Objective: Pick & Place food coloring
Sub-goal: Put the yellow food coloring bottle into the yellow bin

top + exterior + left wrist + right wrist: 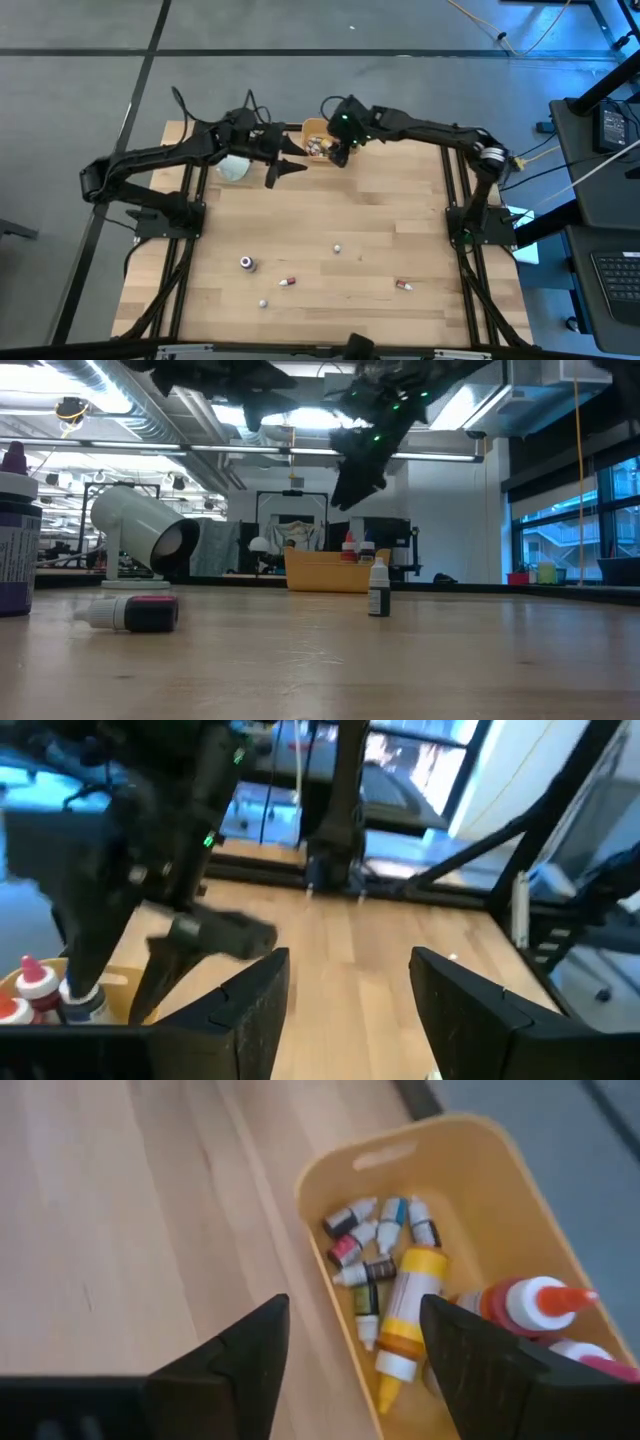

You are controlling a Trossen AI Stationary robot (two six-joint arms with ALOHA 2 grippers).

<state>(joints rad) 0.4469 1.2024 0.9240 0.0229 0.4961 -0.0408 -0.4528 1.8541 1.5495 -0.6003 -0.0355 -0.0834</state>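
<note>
I have the right gripper point(343, 152) hanging over the orange bin point(470, 1155) at the far edge of the tabletop point(380, 230), fingers spread with nothing between them. Below it several small food coloring bottles point(372, 1252) lie in the bin beside a larger yellow bottle point(408, 1312). The left gripper point(283, 158) hovers just beside the bin, also released and empty, while five more little bottles point(247, 264) sit scattered on the near half of the tabletop.
</note>
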